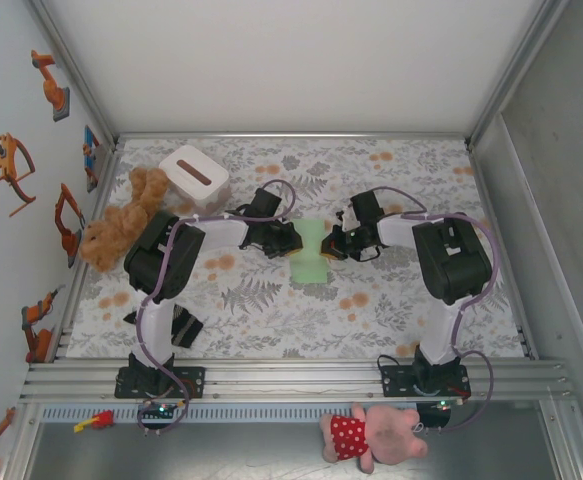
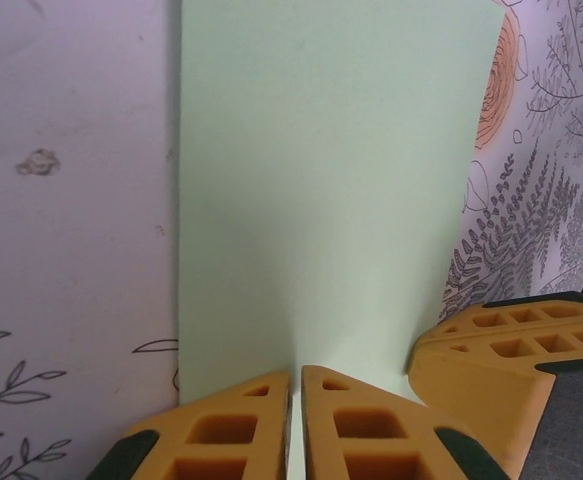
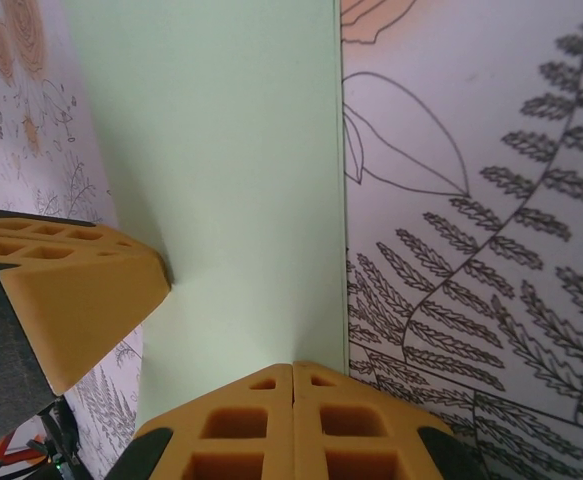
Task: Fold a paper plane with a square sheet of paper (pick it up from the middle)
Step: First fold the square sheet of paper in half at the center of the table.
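The square sheet of paper is pale green and shows as a narrow upright rectangle at the middle of the floral table, between both grippers. My left gripper is slightly open over its left side. In the left wrist view the jaws of the left gripper are slightly open at the paper's near edge, with a thin sliver of it in the gap. My right gripper meets the sheet from the right. In the right wrist view the right gripper is shut on the paper's edge. A paper plane is out of view.
A white box with a dark slot stands at the back left, beside a brown teddy. A dark striped cloth lies near the left arm's base. A pink plush toy lies in front of the rail. Enclosure walls bound the table.
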Controlling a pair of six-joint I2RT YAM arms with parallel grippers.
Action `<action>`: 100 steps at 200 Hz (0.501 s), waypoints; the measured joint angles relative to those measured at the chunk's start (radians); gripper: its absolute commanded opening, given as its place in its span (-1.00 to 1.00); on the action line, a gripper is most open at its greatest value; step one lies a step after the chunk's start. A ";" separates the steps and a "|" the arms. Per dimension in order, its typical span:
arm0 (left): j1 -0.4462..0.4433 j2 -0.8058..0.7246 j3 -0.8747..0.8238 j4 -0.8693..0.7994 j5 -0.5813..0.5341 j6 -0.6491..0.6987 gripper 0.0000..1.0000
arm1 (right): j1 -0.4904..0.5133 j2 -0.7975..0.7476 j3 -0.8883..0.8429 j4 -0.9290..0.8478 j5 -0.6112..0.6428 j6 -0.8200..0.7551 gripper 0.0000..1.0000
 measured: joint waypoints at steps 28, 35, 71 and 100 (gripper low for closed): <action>0.000 -0.001 0.003 0.004 0.023 -0.001 -0.65 | -0.005 0.008 0.004 -0.005 -0.012 -0.011 -1.00; 0.000 -0.002 0.002 0.010 0.028 -0.004 -0.64 | -0.006 0.011 0.007 -0.008 -0.016 -0.011 -1.00; -0.009 -0.047 -0.065 0.091 0.056 -0.048 -0.65 | -0.011 0.022 0.014 -0.017 -0.033 -0.011 -1.00; -0.037 -0.060 -0.117 0.130 0.069 -0.080 -0.66 | -0.016 0.029 0.020 -0.024 -0.045 -0.011 -1.00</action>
